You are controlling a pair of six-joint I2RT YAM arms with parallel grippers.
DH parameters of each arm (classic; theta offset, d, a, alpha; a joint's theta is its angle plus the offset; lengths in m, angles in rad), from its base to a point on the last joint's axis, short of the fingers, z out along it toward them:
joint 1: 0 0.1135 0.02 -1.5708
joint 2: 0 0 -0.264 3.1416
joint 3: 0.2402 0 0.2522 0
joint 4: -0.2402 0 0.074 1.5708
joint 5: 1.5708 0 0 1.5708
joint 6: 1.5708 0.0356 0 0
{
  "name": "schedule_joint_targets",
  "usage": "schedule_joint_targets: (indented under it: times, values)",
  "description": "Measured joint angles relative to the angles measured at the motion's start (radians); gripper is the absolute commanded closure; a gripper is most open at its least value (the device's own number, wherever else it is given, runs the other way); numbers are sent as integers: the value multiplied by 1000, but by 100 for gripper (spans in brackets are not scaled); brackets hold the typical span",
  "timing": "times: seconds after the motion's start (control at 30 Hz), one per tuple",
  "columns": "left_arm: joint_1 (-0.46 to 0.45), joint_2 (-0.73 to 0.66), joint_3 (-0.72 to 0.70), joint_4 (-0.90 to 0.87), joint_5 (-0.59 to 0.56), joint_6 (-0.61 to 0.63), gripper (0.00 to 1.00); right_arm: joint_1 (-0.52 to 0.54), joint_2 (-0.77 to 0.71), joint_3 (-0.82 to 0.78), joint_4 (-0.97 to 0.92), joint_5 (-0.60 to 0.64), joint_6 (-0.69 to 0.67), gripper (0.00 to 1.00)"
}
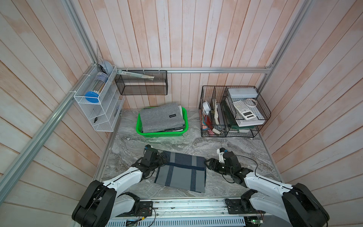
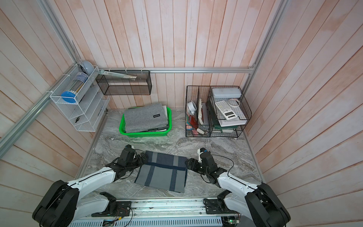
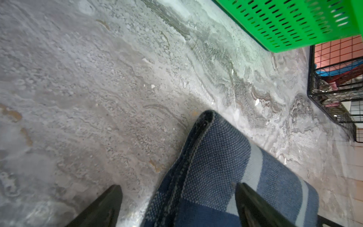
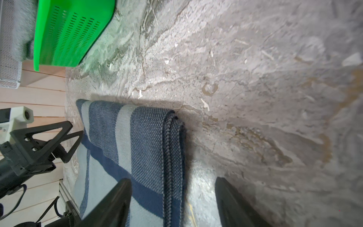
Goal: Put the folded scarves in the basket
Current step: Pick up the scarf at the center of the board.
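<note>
One folded scarf point(image 1: 181, 171), blue and grey with darker bands, is laid flat on the counter point(image 1: 225, 149), on the robot's side of the basket point(image 1: 163, 134) and well apart from it. Its outline is seen as close to square in both top views, so a long axis cannot be told. Its edges are turned slightly askew to the basket's front wall. One dark band is run across it from arm to arm, and two more are pointed toward the basket. The basket is filled by a grey folded cloth point(image 1: 161, 118).

The counter is finished in a grey marbled pattern and is closed in by pale wooden plank walls point(image 1: 196, 39). A black wire organiser point(image 1: 216, 135) is stood beside the basket, on the right arm's side. A black mesh shelf point(image 1: 141, 86) is hung on the wall behind and above the basket.

Both arms are stretched low over the counter from the edge farthest from the basket, with the wrists turned inward toward each other. The left pincer point(image 3: 177, 186) is held apart at one layered edge of the scarf, one finger over the cloth and the other over bare counter. The right pincer point(image 4: 172, 179) is likewise parted at the opposite edge, and nothing is clamped by either.
</note>
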Motion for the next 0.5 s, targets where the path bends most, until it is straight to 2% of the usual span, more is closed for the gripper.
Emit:
schedule_joint_targets:
  times: [0.33, 0.5]
  values:
    - [0, 77, 22, 73, 19, 8, 20, 37, 130, 33, 112, -45, -3, 30]
    - [0, 117, 24, 127, 50, -4, 34, 65, 225, 97, 128, -68, -11, 36]
